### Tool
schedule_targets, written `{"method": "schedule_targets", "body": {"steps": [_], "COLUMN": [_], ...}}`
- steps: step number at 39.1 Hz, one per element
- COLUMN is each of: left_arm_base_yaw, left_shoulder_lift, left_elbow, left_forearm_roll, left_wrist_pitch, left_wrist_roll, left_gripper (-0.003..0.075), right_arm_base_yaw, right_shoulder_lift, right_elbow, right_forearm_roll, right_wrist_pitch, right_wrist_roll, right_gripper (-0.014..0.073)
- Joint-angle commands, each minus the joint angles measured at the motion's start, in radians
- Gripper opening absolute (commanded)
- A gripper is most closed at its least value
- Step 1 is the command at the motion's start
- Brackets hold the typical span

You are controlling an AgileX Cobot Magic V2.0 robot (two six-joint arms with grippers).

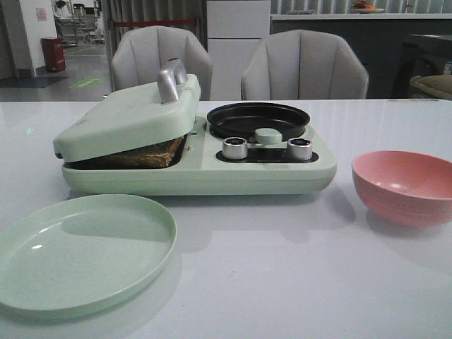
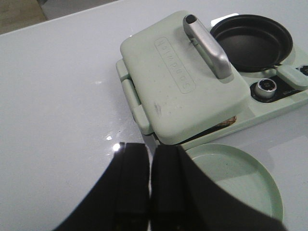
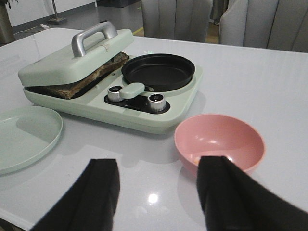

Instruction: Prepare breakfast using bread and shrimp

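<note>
The bread lies in the pale green breakfast maker, with only its brown crust edge showing under the lid, which rests tilted on it. From the right wrist view the bread shows as a stack in the gap. The shrimp is hidden or out of view. My left gripper is shut with nothing in it, hovering off the maker's hinge side near the green plate. My right gripper is open and empty, above the table in front of the pink bowl. Neither gripper appears in the front view.
A black round pan sits in the maker's right half, with two silver knobs in front of it. The lid has a silver handle. The green plate is front left and the pink bowl front right. Two chairs stand behind the table.
</note>
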Motion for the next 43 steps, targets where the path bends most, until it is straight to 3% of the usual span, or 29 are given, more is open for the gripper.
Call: {"method": "schedule_targets", "body": {"steps": [1,13,23,43], "left_arm_base_yaw": [-0.005,-0.005,-0.005,-0.024], "left_shoulder_lift": [-0.117,-0.472,-0.693,-0.760], "left_elbow": [0.073,0.403,0.602,0.670], "left_forearm_roll": [-0.024,-0.062,-0.046,-0.046], "left_wrist_pitch": [-0.146,-0.343,-0.394,-0.479], "left_wrist_roll": [-0.013,-0.013,-0.013,-0.013], "left_gripper": [0.0115,0.0115,0.0115,0.0114], "right_arm_base_yaw": [-0.004,-0.004,-0.004,-0.004], "right_shoulder_lift": [0.009,0.009,0.009,0.009], "right_elbow": [-0.027,-0.027,-0.027,-0.027], "right_forearm_roll": [0.006,0.004,-0.116,-0.116], "right_wrist_pitch": [-0.078,-0.078,-0.085,-0.140], "right_wrist_roll": [-0.003,-0.003,-0.004,-0.004], "right_gripper": [0.0468,0.0468,0.0468,0.0468]}}
